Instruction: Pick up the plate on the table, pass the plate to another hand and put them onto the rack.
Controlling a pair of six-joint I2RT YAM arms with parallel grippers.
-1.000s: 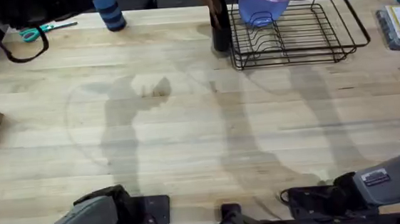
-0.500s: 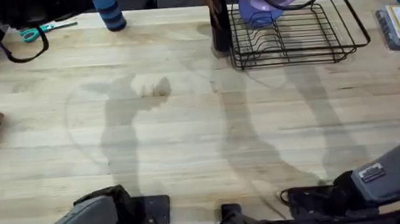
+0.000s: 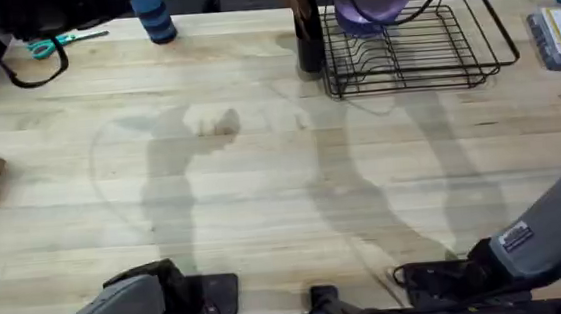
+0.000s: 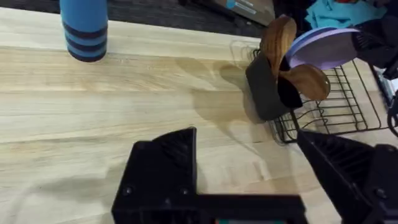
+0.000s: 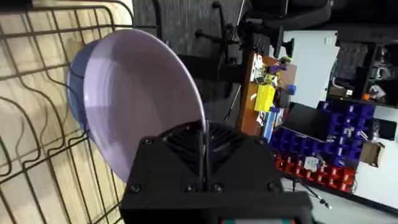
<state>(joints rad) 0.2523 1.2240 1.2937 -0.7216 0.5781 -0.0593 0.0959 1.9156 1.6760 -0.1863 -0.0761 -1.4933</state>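
Fingers of the right gripper (image 5: pixel 203 180) pinch the edge of the plate (image 5: pixel 140 106), holding it upright over the rack (image 3: pixel 423 50), beside a bluer plate (image 5: pixel 76 102). The left gripper (image 4: pixel 249 180) is spread above the table (image 3: pixel 262 178). No writing is legible.

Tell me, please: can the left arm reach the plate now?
Probably not easily: the right gripper holds the plate over the rack, and a cup of wooden spoons stands between.
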